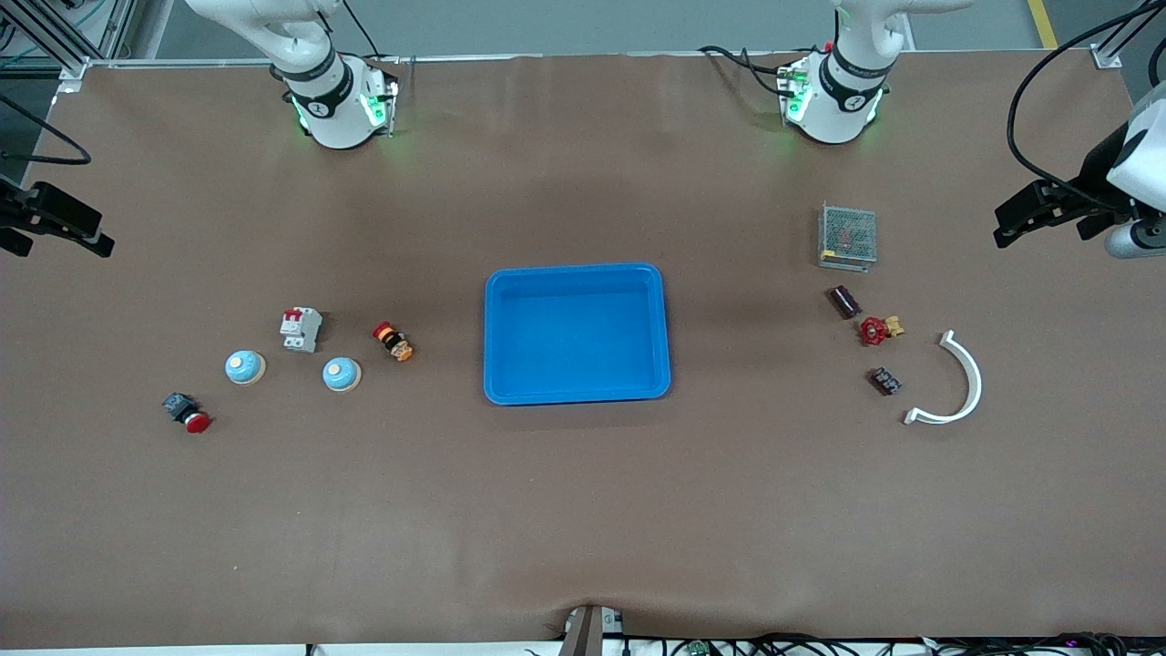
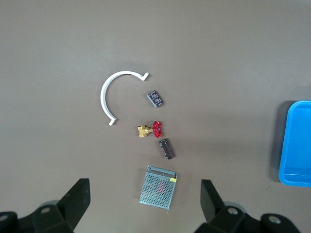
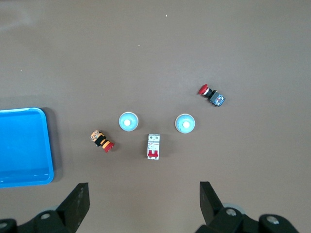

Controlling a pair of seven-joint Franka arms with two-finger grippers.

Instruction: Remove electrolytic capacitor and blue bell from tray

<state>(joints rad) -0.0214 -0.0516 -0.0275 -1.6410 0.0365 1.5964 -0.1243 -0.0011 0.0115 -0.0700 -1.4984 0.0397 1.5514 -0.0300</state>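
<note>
**Blue tray holds nothing: both task parts already lie on the table**

Black fingers of the right gripper [image 1: 96, 235] stand wide apart, empty, over the table at the right arm's end; that arm waits. Below it lie a red push button [image 1: 187, 415], two blue bells [image 1: 245, 367] [image 1: 342, 374], a white breaker [image 1: 301, 329] and a small orange-and-black switch [image 1: 393, 342]. The bells sit dome up, round, with no long axis to speak of.

The tray [image 1: 574, 271] is mid-table, its long side running from one arm's end toward the other, and its floor is bare.

Toward the left arm's end, the electrolytic capacitor [image 1: 843, 302] lies on its side near the mesh box [image 1: 848, 235] and nearer to the front camera than it. Its long axis runs on a diagonal, one end toward the bases, the other toward the red valve [image 1: 879, 330] just beside it. A small dark block [image 1: 885, 381] and a white curved piece [image 1: 956, 383] lie nearer the camera again. The left gripper [image 1: 1007, 228] hangs over that end of the table, fingers spread, holding nothing.

Risks, as I judge them: with an empty tray, an arm may grab a part needlessly. Two like bells invite the wrong pick. The dark block could be mistaken for the capacitor. Fingers closing along the capacitor's axis could set it rolling, or nudge the valve.
</note>
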